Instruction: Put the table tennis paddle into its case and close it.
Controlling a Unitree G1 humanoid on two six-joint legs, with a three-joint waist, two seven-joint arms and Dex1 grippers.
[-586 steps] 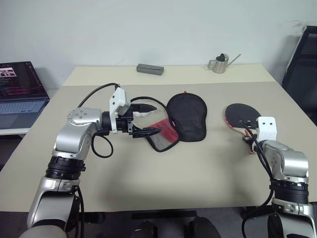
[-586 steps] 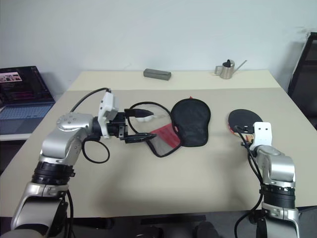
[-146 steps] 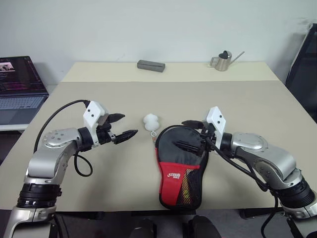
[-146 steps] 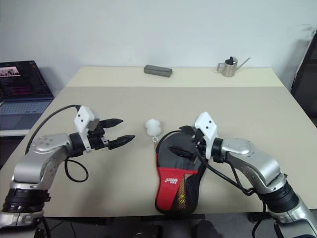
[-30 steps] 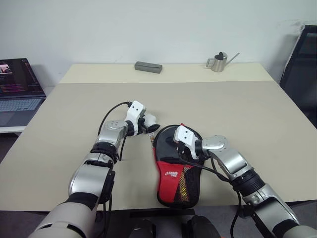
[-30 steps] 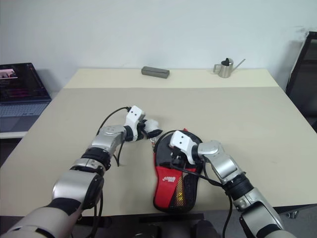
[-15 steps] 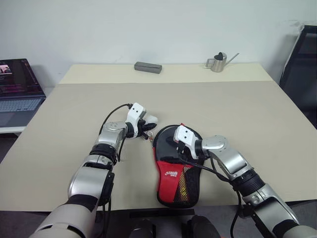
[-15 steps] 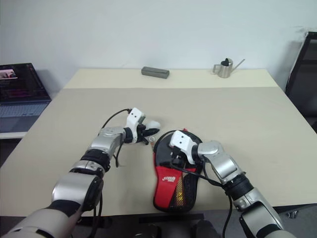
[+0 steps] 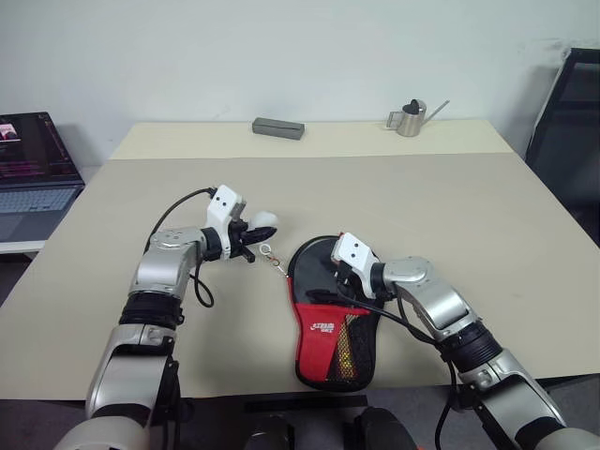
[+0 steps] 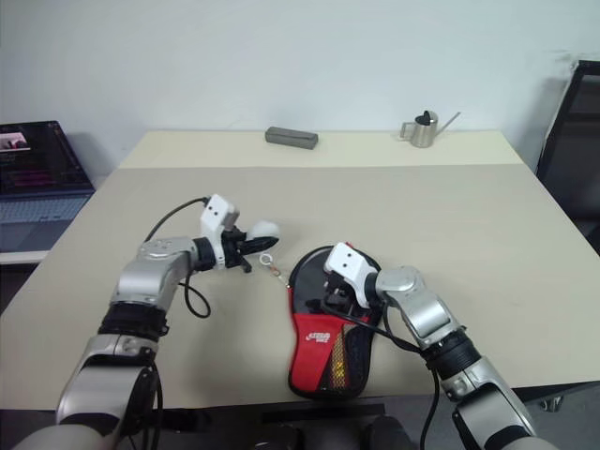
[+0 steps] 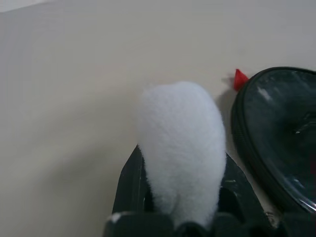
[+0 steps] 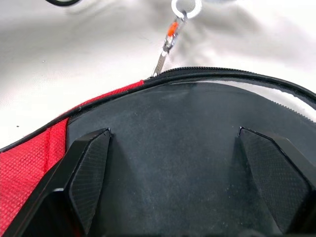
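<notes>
White fluffy charm (image 11: 182, 148) pinched in left hand (image 9: 251, 246); right hand (image 12: 177, 173) spread wide on case (image 9: 333, 319).

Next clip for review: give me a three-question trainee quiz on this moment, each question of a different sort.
1. True or false: the left end effector is shut on the white fluffy charm.
2. Multiple choice: the right end effector is A) shut on the zipper pull, B) open, its fingers spread over the round black part of the case, C) lifted clear above the table.
3. Fill in: at the table's far edge stand a grey box and a small metal ____.

Key: 1 true; 2 B; 3 watering can.
</notes>
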